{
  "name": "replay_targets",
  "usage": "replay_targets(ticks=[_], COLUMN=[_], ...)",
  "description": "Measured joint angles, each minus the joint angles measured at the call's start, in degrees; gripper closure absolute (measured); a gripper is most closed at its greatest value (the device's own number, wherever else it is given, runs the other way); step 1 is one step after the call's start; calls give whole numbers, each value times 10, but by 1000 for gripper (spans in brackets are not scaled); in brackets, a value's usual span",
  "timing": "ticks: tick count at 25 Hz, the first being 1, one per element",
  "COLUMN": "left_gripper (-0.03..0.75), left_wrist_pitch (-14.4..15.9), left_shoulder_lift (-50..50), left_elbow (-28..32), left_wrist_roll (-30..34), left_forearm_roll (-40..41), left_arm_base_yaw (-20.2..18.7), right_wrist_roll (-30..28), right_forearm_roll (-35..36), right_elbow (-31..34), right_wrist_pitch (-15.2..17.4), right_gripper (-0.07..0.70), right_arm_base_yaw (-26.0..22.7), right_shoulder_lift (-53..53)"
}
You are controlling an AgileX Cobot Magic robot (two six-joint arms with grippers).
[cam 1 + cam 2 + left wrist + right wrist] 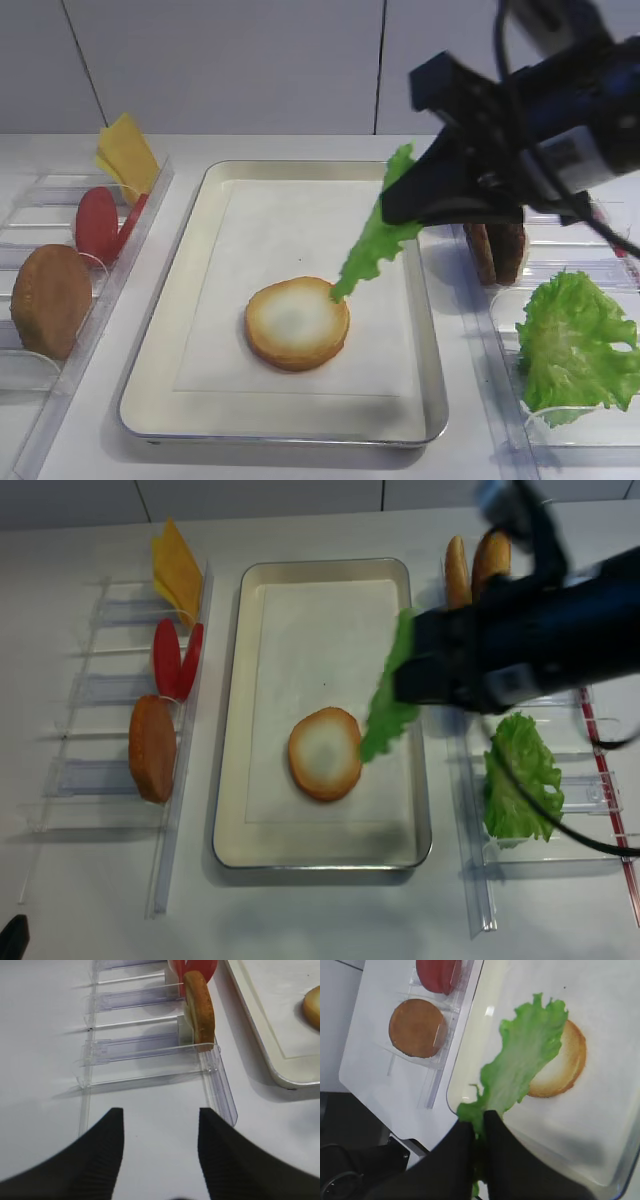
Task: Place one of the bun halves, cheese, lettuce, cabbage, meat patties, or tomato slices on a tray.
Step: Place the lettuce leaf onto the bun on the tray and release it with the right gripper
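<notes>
The right gripper is pinched tight on one end of the frilly green lettuce leaf, which hangs lengthwise down from the jaws, its free tip not yet touching the round toasted bun half lying on the paper-lined metal tray. Nothing stands between leaf and bun. The left gripper waits with jaws apart over the bare table in front of the clear plastic rack, well away.

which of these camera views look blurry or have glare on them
Exterior high: right gripper and arm soft, slightly blurred. Right wrist: black fingers out of focus, lettuce sharp, small glare on the tray. Left wrist: left gripper blurred up close.
</notes>
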Motion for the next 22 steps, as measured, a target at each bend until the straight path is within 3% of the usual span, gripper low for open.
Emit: replay_targets(ticks=[3, 6, 17, 22], left_gripper=[394, 394, 394, 394], left_wrist_pitch=[0, 0, 0, 0], left_shoulder_lift=[0, 0, 0, 0], left_elbow=[0, 0, 0, 0], left_wrist_roll=[0, 0, 0, 0], left_forearm_roll=[0, 0, 0, 0], left_arm_base_yaw=[0, 0, 0, 0], right_wrist_roll=[-21, -39, -111, -113], right_forearm_roll=[9, 13, 77, 49], right_elbow=[-23, -55, -115, -115], right_wrist_pitch=[-29, -35, -28, -25], right_gripper=[575, 575, 575, 575], right_arm_base_yaw=[44, 68, 74, 74], right_shoulder_lift=[56, 119, 251, 268])
